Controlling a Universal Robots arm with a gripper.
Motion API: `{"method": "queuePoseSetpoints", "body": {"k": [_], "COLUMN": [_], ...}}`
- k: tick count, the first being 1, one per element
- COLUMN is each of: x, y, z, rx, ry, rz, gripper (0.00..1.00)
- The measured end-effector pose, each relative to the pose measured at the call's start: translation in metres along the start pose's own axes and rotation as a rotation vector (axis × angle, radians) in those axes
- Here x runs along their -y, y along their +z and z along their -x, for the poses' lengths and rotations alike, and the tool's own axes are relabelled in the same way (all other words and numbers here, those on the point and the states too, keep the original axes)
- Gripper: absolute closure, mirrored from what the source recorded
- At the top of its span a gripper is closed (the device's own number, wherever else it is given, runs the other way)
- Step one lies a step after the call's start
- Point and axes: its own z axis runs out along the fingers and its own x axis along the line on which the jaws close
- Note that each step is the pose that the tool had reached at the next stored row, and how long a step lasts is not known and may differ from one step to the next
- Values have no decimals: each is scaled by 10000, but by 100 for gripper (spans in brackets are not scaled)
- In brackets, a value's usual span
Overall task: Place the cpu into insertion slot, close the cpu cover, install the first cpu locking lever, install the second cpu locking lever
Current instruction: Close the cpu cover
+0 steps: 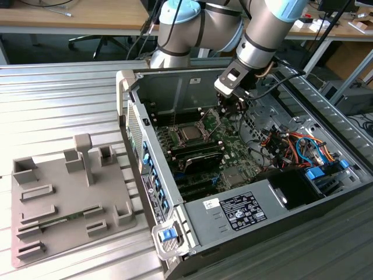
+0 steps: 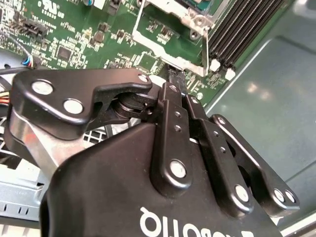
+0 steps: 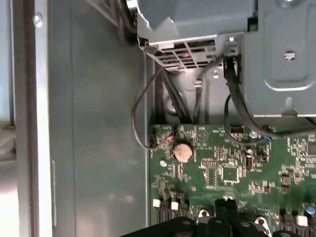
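The cpu (image 1: pixel 189 133) lies silvery and flat in the insertion slot (image 1: pixel 178 137) on the green board inside the open computer case. The cpu cover (image 1: pixel 211 119) stands tilted up from the slot's far side. In the second wrist view it is a silvery frame (image 2: pixel 193 23) with the board showing through its cut-out. My gripper (image 1: pixel 234 108) hangs just past the cover, on the exterior view's right of the slot. Its black fingertips (image 2: pixel 174 79) are pressed together at the cover's free corner, and I see nothing held between them.
Long black memory slots (image 2: pixel 247 24) run beside the socket. A power supply (image 1: pixel 239 210) and bundled coloured cables (image 1: pixel 291 146) fill the case's near and right parts. A grey fixture tray (image 1: pixel 64 192) lies outside the case. A coin battery (image 3: pixel 182 152) sits on the board.
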Motion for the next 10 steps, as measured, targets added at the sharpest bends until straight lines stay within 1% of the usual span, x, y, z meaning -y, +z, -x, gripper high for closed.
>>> {"method": "queuePoseSetpoints", "body": {"k": [1, 7, 10], "x": [82, 180, 196], "y": [5, 11, 12], "z": [1, 2, 2], "rx": [0, 1, 1], "ry": [1, 0, 0], "rz": [2, 4, 4], "gripper": [89, 89, 89]}}
